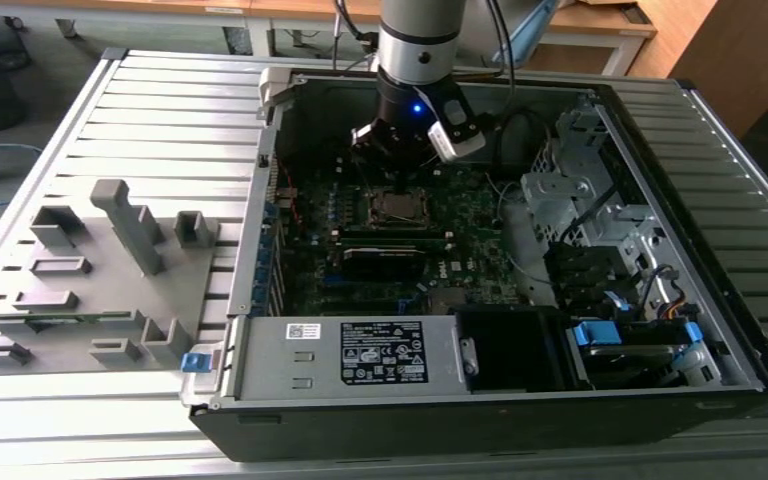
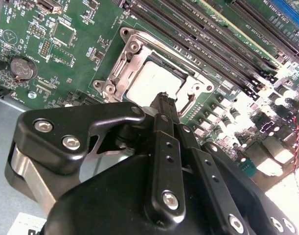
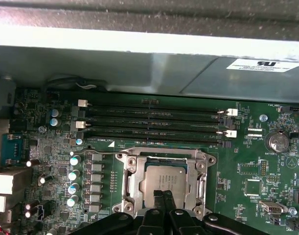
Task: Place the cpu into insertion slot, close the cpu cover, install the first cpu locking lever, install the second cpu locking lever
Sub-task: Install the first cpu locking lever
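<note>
Gripper [image 3: 163,193] pinched fully closed, empty, tips just over the cpu [image 3: 161,177] lying flat in the lowered cpu cover [image 3: 131,182] window mid-motherboard [image 3: 247,147]; probably best to push straight down, steadily, without skidding sideways.

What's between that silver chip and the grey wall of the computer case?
In the first wrist view, beyond the cpu cover around the cpu, parallel long black slots cross the green board before the case wall.

Black tool [image 2: 164,100], silver screws [image 2: 170,198]; grey arm [image 1: 420,30], blue light [image 1: 418,108].
</note>
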`<state>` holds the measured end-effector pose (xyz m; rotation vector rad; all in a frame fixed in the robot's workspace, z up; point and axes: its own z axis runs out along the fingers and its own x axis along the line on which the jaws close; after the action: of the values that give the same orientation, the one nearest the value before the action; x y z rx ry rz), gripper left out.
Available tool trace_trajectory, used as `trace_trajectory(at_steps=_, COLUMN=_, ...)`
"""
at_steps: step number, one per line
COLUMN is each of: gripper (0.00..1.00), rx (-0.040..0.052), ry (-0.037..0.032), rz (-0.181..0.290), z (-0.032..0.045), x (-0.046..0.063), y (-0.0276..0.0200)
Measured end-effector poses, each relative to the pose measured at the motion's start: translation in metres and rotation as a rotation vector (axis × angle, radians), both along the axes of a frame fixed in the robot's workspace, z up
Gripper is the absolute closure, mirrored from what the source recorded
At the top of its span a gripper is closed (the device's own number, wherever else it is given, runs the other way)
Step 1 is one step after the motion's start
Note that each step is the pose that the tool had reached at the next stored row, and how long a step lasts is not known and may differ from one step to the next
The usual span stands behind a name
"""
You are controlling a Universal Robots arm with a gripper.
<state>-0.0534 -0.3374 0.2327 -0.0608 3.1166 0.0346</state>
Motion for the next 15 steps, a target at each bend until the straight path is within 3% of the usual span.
trace_trajectory(at_steps=15, gripper=0.89, rx=0.0000, ry=0.0000, rz=0.000, z=0.0000, x=-0.0053, y=0.0000)
